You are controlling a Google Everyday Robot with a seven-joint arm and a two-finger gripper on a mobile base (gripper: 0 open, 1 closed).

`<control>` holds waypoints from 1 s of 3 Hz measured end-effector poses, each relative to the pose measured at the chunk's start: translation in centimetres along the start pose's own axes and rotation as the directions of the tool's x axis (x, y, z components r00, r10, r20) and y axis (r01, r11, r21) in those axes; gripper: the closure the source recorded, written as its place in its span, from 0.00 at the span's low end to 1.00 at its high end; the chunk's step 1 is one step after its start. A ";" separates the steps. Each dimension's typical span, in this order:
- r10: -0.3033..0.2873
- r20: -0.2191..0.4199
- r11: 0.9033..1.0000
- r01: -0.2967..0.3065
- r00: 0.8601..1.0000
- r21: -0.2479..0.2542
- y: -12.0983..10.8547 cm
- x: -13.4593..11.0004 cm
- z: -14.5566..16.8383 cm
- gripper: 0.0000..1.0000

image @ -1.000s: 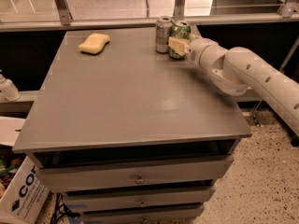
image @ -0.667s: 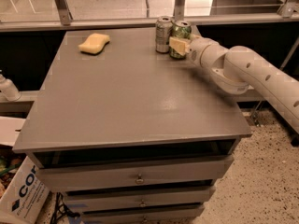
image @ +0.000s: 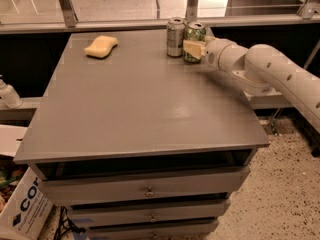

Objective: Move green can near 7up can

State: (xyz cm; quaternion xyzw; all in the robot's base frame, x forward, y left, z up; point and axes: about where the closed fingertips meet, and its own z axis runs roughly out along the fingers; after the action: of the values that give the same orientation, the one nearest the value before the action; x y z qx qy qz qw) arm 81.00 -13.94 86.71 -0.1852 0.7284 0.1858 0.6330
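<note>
The green can [image: 195, 35] stands upright at the far right of the grey table top [image: 140, 104], right beside the silver-grey 7up can [image: 175, 36], which stands to its left. The two cans are almost touching. My gripper [image: 193, 49] reaches in from the right on the white arm [image: 270, 71]. Its pale near finger [image: 192, 49] lies across the front of the green can, and the gripper is opening in front of that can. The far finger is hidden.
A yellow sponge [image: 101, 46] lies at the far left of the table. The table has drawers [image: 147, 189] below. A metal rail [image: 150, 24] runs behind the table. A white bottle [image: 8, 95] and a cardboard box [image: 22, 209] sit at lower left.
</note>
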 end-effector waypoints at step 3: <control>-0.024 -0.040 0.999 0.022 0.999 -0.045 0.0 0.3 -0.3 0.00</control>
State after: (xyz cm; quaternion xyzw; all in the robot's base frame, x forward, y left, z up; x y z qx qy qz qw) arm 80.70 -14.06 86.50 -0.2114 0.7347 0.1908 0.6158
